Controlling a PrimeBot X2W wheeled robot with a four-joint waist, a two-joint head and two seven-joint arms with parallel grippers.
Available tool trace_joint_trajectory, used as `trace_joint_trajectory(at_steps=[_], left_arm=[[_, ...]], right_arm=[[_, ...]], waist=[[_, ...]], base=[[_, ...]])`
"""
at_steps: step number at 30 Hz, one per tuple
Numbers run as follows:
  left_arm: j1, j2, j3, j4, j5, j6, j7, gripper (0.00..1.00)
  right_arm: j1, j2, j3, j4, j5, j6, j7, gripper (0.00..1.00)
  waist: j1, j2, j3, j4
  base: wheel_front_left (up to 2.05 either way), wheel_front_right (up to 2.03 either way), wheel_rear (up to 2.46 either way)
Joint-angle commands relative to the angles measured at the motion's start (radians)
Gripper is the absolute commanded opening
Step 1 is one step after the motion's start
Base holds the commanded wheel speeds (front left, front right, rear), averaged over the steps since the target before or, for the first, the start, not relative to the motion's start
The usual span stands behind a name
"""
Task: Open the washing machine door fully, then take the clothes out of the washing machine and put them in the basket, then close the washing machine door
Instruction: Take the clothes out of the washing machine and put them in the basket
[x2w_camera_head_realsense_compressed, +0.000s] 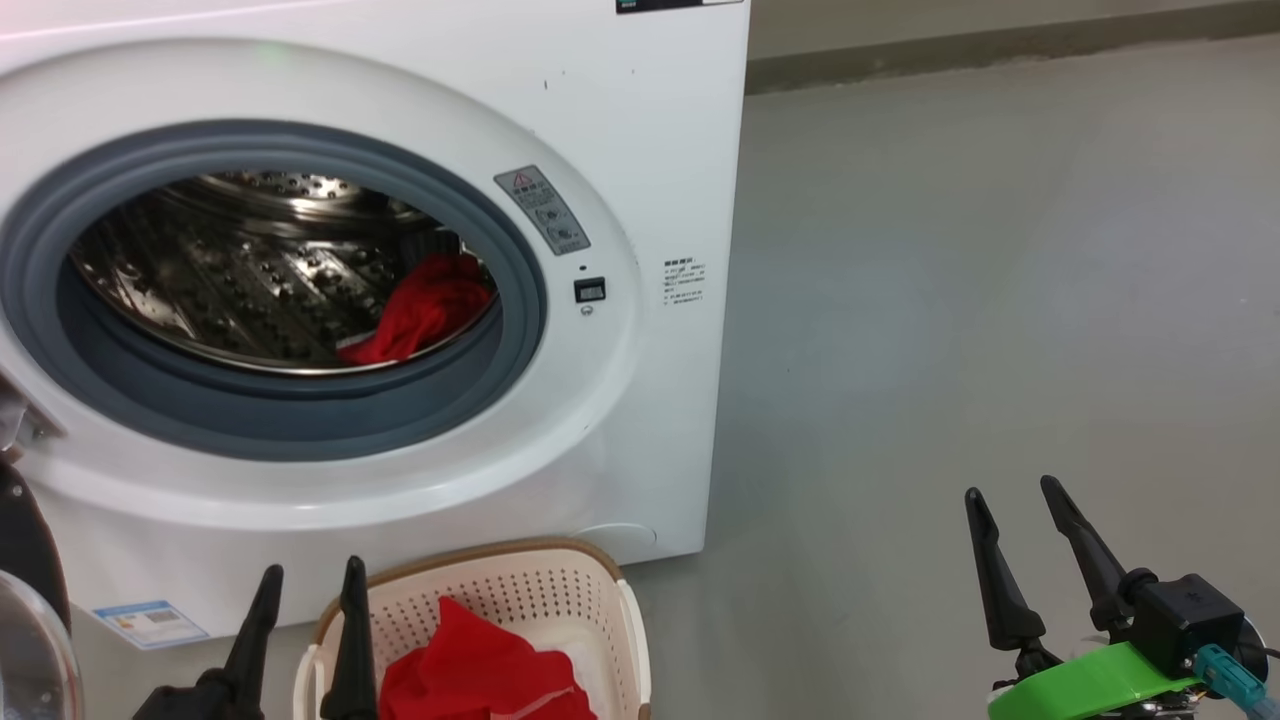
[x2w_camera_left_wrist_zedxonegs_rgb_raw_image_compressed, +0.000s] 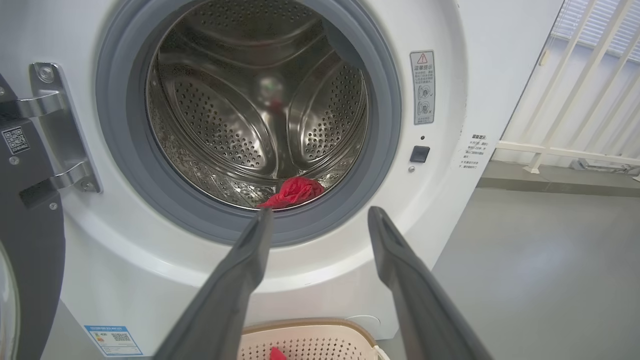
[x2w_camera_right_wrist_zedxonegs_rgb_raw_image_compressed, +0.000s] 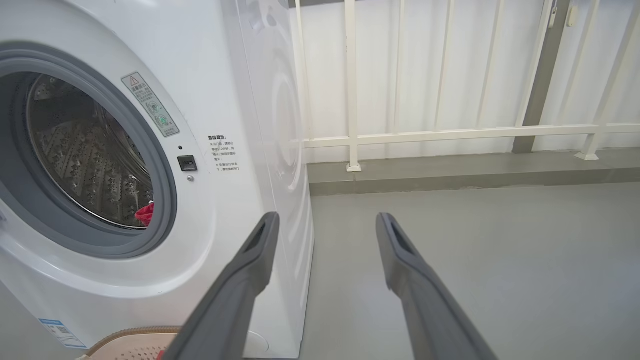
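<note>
**Washing machine** (x2w_camera_head_realsense_compressed: 650, 150): its door (x2w_camera_head_realsense_compressed: 22, 545) stands open at the machine's left, and the drum (x2w_camera_left_wrist_zedxonegs_rgb_raw_image_compressed: 240, 100) is exposed.

**Clothes:** one red piece (x2w_camera_head_realsense_compressed: 425, 310) lies low in the drum, at the right, close to the grey seal (x2w_camera_head_realsense_compressed: 300, 420). Another red piece (x2w_camera_head_realsense_compressed: 480, 660) lies in the basket (x2w_camera_head_realsense_compressed: 560, 590), which stands just in front of the machine.

**Left pincer** (x2w_camera_head_realsense_compressed: 312, 568): wide and holding nothing. It is at the basket's left rim and aimed at the machine's opening.

**Right pincer** (x2w_camera_head_realsense_compressed: 1010, 487): wide and holding nothing, well to the machine's right.

**Risks for you:**
- A finger may snag the seal on the way in, because the piece lies so near it.
- A shallow pinch may take only a fold, and the piece could then drop short of the basket.
- Closing the door too soon would trap that piece inside.

**Views:**
- The left wrist view gives you the door hinge (x2w_camera_left_wrist_zedxonegs_rgb_raw_image_compressed: 55, 130) and the drum's back wall, beyond what the head view offers.
- The head view gives you the basket's load.
- The right wrist view adds the machine's side and a white railing (x2w_camera_right_wrist_zedxonegs_rgb_raw_image_compressed: 450, 135) behind it
</note>
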Motion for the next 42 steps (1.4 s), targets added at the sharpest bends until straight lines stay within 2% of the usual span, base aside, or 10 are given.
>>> trace_joint_trajectory(at_steps=[1, 9, 16, 42], left_arm=[[-0.042, 0.012, 0.033, -0.017, -0.005, 0.004, -0.005, 1.00], [-0.133, 0.011, 0.017, 0.020, 0.011, 0.008, -0.027, 1.00], [-0.251, 0.012, 0.018, 0.086, 0.006, -0.006, -0.046, 1.00], [-0.842, 0.083, 0.051, 0.478, -0.019, -0.084, -0.065, 1.00]], right_arm=[[-0.023, -0.010, 0.023, -0.028, 0.007, 0.006, -0.006, 1.00], [-0.052, -0.010, 0.042, -0.037, 0.005, 0.006, -0.006, 1.00], [-0.085, -0.010, 0.055, -0.046, 0.004, 0.006, -0.006, 1.00], [-0.242, -0.010, 0.078, -0.073, -0.006, 0.006, -0.006, 1.00]], waist=[[0.0000, 0.0000, 0.013, 0.003], [0.0000, 0.0000, 0.091, 0.011], [0.0000, 0.0000, 0.174, 0.011], [0.0000, 0.0000, 0.505, -0.003]], base=[[0.00, 0.00, 0.00], [0.00, 0.00, 0.00], [0.00, 0.00, 0.00], [0.00, 0.00, 0.00]])
